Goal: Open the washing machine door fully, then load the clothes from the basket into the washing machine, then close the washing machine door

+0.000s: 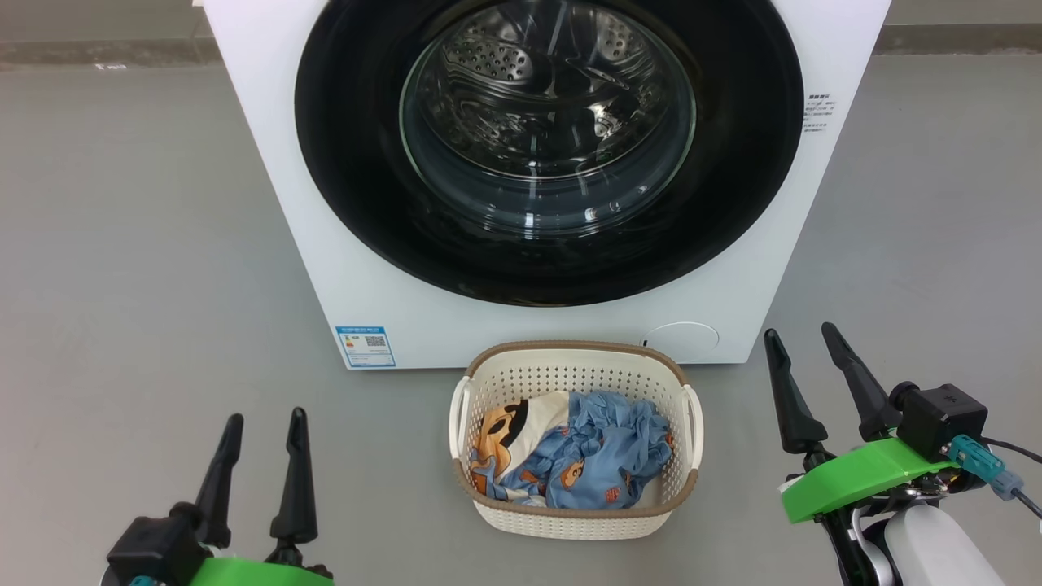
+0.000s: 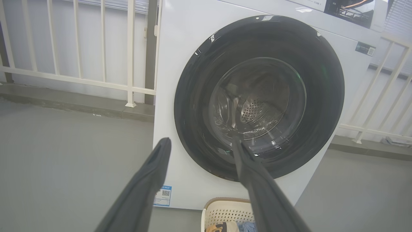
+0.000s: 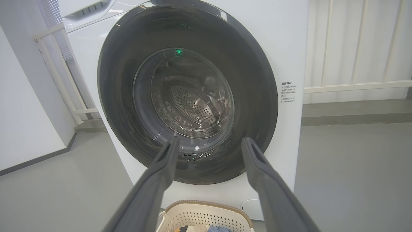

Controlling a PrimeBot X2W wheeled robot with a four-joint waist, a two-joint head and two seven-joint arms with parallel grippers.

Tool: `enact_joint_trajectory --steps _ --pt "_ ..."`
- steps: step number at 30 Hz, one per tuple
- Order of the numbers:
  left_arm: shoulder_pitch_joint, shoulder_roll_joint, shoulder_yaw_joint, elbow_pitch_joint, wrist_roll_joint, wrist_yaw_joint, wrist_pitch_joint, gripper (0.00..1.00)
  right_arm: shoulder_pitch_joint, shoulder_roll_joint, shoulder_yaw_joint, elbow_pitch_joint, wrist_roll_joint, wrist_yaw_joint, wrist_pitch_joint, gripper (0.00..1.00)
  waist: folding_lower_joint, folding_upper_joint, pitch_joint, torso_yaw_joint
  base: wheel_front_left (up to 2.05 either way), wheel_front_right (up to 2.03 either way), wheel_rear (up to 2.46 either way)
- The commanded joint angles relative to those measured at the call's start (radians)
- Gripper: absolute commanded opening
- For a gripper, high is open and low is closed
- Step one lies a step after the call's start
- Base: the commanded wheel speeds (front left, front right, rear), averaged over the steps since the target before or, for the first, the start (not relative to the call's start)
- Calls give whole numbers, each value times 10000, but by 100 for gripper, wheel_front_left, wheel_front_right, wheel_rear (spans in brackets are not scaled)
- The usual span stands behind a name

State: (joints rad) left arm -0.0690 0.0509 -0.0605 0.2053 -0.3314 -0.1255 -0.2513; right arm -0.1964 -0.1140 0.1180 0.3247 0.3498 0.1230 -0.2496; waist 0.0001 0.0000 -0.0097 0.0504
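The white washing machine stands ahead with its round black-rimmed door closed flat against the front; the steel drum shows through the glass. On the floor just before it sits the cream basket holding the clothes, light-blue fabric and a cream piece with an orange figure. My left gripper is open at the lower left, well left of the basket. My right gripper is open at the lower right, beside the basket. Both point at the door, and the basket's rim shows below them.
Grey floor spreads on both sides of the machine. A white railing runs behind it on the left and along the right. A white wall stands to the machine's left in the right wrist view.
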Motion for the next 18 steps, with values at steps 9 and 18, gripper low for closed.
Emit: enact_joint_trajectory --steps 9,18 --pt "-474 66 409 -324 125 -17 -105 100 -375 -99 164 -191 -11 77 -122 100 0 0 8 -5 0 0 0" --pt "-477 44 437 -304 181 -20 -105 100 -387 -109 175 -182 18 77 -122 100 0 0 10 -22 0 0 0"
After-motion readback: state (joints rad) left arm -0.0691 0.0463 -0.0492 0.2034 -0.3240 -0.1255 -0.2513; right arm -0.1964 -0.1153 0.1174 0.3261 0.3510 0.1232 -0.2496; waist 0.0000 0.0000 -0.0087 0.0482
